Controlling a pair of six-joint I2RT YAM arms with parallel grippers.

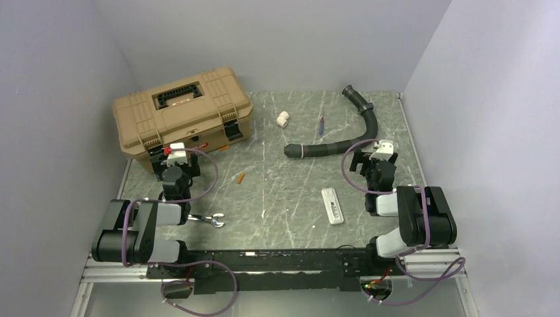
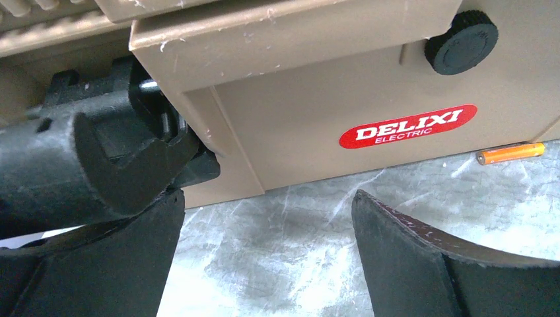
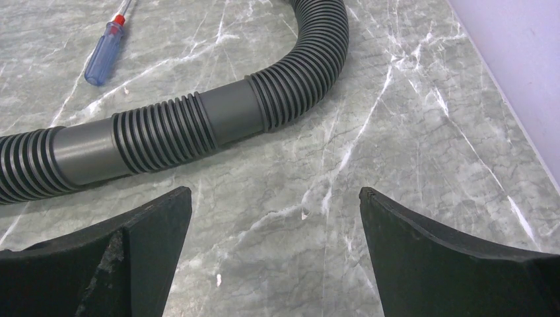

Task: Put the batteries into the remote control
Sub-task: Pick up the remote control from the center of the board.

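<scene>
A silver steel wrench (image 1: 210,220) lies nearest, at seven o'clock from the table's middle; the slim white plastic remote control (image 1: 333,205) lies flat at four o'clock; one orange cylindrical battery (image 1: 241,177) sits at nine o'clock; a second battery (image 2: 512,153) lies beside the tan plastic toolbox (image 1: 181,109); the left gripper (image 2: 267,198) and right gripper (image 3: 275,191) are both spread wide and empty, the right facing a grey ribbed hose (image 3: 198,122).

"DELIXI ELECTRIC" on a red oval label (image 2: 407,125), tan toolbox (image 2: 317,86) front

High rear overview, two low close-ups
</scene>
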